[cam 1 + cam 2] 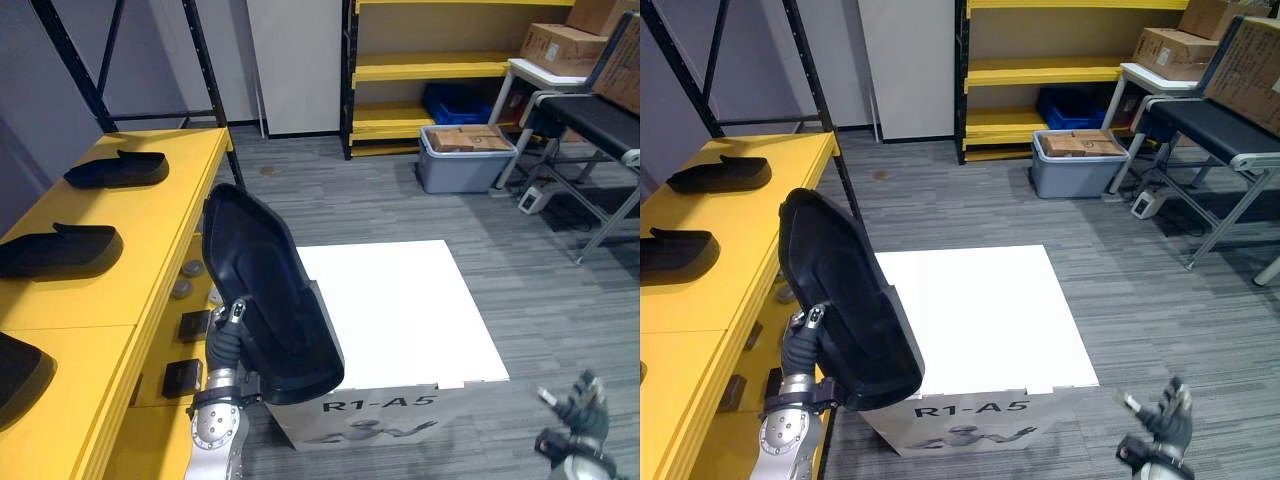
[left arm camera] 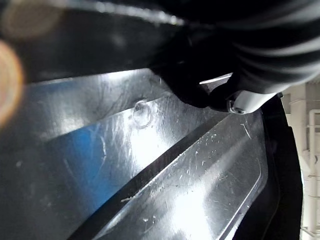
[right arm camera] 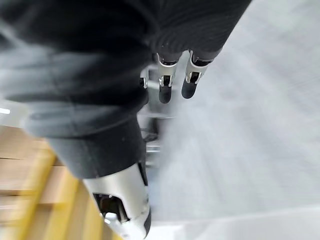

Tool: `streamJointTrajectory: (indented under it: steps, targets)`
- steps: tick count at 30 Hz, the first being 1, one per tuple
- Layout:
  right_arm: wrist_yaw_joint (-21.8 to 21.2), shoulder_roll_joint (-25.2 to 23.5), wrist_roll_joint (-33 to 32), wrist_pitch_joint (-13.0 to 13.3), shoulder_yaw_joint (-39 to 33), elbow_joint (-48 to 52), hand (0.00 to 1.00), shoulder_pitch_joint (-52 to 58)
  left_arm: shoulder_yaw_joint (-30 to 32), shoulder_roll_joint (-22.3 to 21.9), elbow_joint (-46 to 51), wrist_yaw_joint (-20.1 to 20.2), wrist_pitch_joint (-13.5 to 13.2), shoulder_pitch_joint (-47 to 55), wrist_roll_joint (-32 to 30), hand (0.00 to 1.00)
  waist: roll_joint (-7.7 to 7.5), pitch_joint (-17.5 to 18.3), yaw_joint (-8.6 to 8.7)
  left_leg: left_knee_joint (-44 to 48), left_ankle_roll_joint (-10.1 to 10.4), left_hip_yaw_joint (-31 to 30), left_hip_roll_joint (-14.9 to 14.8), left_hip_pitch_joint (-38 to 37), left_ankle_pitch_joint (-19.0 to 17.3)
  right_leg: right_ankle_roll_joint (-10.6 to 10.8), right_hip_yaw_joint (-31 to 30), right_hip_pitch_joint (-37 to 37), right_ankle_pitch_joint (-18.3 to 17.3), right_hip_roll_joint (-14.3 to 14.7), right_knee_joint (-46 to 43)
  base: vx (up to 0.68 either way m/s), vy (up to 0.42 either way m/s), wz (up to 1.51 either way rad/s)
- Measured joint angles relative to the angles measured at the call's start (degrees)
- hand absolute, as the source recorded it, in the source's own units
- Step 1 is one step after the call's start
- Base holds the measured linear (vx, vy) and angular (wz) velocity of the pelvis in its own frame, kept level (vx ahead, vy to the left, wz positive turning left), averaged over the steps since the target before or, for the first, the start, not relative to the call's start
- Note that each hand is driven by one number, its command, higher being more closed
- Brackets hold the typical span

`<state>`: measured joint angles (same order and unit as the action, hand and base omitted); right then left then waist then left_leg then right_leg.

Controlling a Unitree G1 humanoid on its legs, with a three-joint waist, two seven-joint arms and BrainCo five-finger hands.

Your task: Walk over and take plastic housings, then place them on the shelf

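One black housing, lower centre, clasped upright by left hand | right hand lower right, fingers loose | yellow shelf at left

Upright black housing beside yellow shelf

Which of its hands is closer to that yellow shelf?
Left. The left hand, gripping a black housing, is right beside the yellow shelf; the right hand hangs beyond the white box.
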<state>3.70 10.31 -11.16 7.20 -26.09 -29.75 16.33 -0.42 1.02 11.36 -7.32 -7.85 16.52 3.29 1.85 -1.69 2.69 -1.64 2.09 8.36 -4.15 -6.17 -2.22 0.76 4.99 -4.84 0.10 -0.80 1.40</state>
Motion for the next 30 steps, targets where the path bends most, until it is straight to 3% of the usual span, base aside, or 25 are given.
streamJointTrajectory:
  steps: [2,7,17,21,23,26,27,28,29,30]
  targets:
    - [-2.79,-1.35,1.64,-0.99,4.27,-6.7,0.0,1.12,-0.04,0.68,0.0,0.82,-0.01,1.26,0.01,1.0,0.34,0.07,-0.09,0.0,0.01,-0.26,-0.01,-0.08,0.01,0.01,0.27,-0.14,-0.01,-0.03,-0.17,-0.03,0.003,0.04]
    - [-6.21,-3.24,6.1,-2.36,11.92,-12.63,0.0,1.34,-0.04,1.51,-0.01,1.39,-0.02,2.75,0.0,1.0,0.77,0.0,-0.62,-0.07,0.03,-0.4,0.1,-0.96,0.05,0.14,0.41,-1.17,-0.11,-0.18,-0.43,-0.04,0.007,0.03]
    - [-7.07,-3.26,14.06,-3.16,18.47,-18.31,0.0,-1.33,-1.52,1.36,-1.15,1.76,0.01,4.11,0.0,1.0,0.44,-0.29,-1.88,-0.7,-0.82,-5.46,1.59,-1.54,1.49,0.93,5.52,-3.2,-1.11,-1.77,-1.52,-0.04,0.002,0.27]
    - [-6.83,-2.17,15.07,-3.55,22.09,-19.74,0.0,-2.38,-2.51,1.23,-1.09,1.82,0.02,4.05,-0.01,1.0,-0.42,-0.91,-2.9,0.13,-1.18,-11.28,3.23,-0.21,2.16,1.48,10.72,-2.85,-4.86,-3.83,-6.91,-0.03,-0.021,0.79]
    - [-6.23,-1.95,15.35,-3.66,24.5,-20.73,0.0,-3.32,-4.65,1.18,-0.68,1.66,0.02,3.27,-0.03,1.0,-1.87,-2.01,-4.2,2.21,-1.31,-18.12,5.2,3.32,3.37,1.68,17.55,-1.78,-7.54,-5.94,-10.98,-0.04,-0.03,1.54]
    - [-5.18,-1.9,15.61,-3.65,25.06,-20.71,0.0,-5.78,-6.79,0.74,1.21,0.93,0.06,2.06,0.0,1.0,-2.33,-4.13,-6.69,1.18,-0.94,-24.02,6.9,7.59,6.13,1.53,25.81,-0.31,-9.27,-7.77,-13.26,-0.05,-0.007,1.5]
    - [-4.94,-2.1,15.61,-3.67,25.05,-20.78,0.0,-6.67,-6.8,0.6,1.62,0.78,0.06,1.86,0.0,1.0,-2.35,-4.62,-6.95,0.66,-1.72,-22.79,6.45,8.18,5.67,1.5,27.4,-0.35,-9.31,-7.95,-13.2,-0.05,-0.002,1.45]
    - [-4.35,-2.67,15.73,-3.67,25.05,-20.6,0.0,-8.2,-6.35,0.26,1.77,0.38,0.05,1.36,0.1,1.0,-2.45,-5.3,-6.89,0.54,-3.71,-15.9,4.8,9.51,5.16,1.5,31.34,-1.05,-9.05,-8.63,-12.78,-0.02,0.002,1.54]
    - [-3.72,-3.07,15.73,-3.67,25.07,-20.63,0.0,-9.74,-5.9,-0.49,1.78,0.15,0.03,0.83,0.12,1.0,-2.81,-6.11,-6.47,3.12,-4.27,-5.83,2.26,11.49,4.41,1.44,34.92,-1.64,-9.0,-9.58,-13.22,-0.01,0.015,1.51]
    - [-3.6,-3.19,15.74,-3.68,25.08,-20.68,0.0,-9.99,-5.92,-1.04,1.78,0.08,0.02,0.66,0.2,1.0,-2.58,-6.05,-6.54,5.24,-4.35,-0.88,0.98,12.72,3.93,1.44,36.23,-1.72,-9.01,-9.86,-13.56,0.02,0.063,1.41]
